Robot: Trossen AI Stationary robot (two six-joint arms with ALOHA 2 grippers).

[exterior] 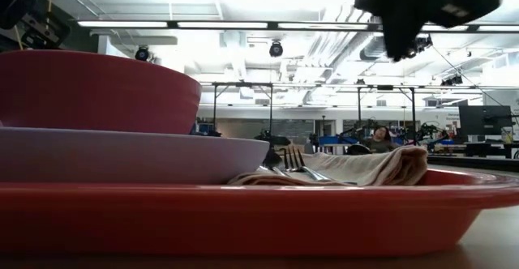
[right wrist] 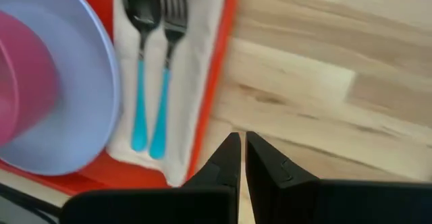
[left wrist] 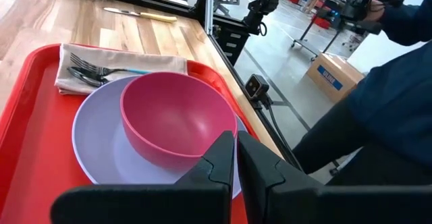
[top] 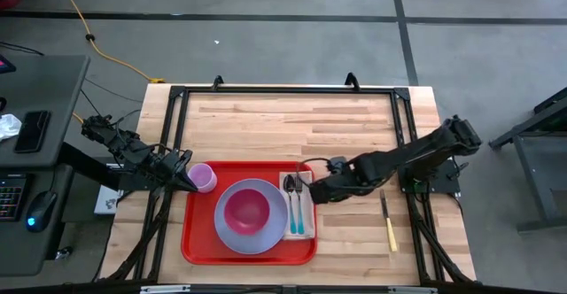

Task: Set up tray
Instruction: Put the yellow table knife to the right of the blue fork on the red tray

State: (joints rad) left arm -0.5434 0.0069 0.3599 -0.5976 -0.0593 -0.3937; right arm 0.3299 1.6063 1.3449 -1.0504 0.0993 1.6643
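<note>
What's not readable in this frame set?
- Cup: the high view shows the left gripper at it, but not whether it is gripped; the other views miss it.
- Knife: blade detail too small in the high view.
- Tray contents: in the low view the bowl and plate block most.
- Right gripper: shut, empty.

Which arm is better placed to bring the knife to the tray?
Probably the right arm: its gripper is at the tray edge nearest the knife. The left gripper is at the cup, across the tray.

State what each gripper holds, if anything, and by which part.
Nothing: the left gripper and the right gripper are both shut and empty.
</note>
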